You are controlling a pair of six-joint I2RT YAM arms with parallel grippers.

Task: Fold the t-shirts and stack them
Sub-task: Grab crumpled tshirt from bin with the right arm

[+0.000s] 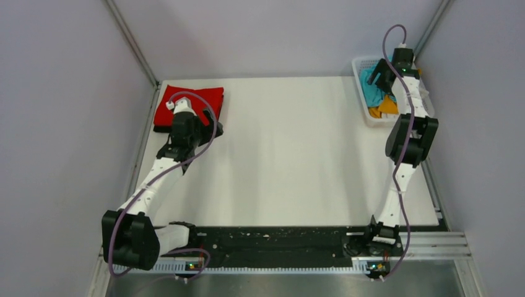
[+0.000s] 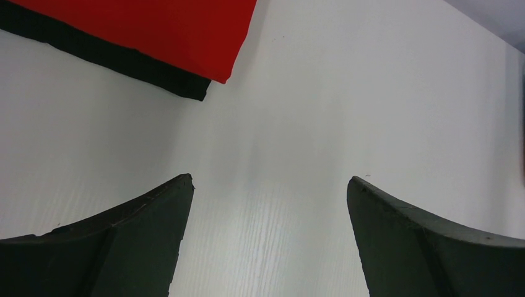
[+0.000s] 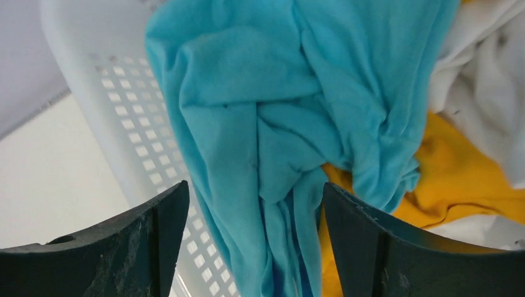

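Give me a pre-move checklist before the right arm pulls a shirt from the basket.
1. Right gripper straddles the turquoise shirt in the basket: ok.
2. Grip closed on cloth: not ok, jaws apart.
3. Only turquoise in the bite: cannot tell; the orange shirt lies by one finger.
4. Left gripper open, empty, off the folded shirts: ok.
5. Red shirt folded flat on the black shirt: ok.

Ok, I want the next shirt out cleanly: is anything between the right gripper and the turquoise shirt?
Nothing visible: the right gripper straddles a fold of the turquoise shirt in the basket.
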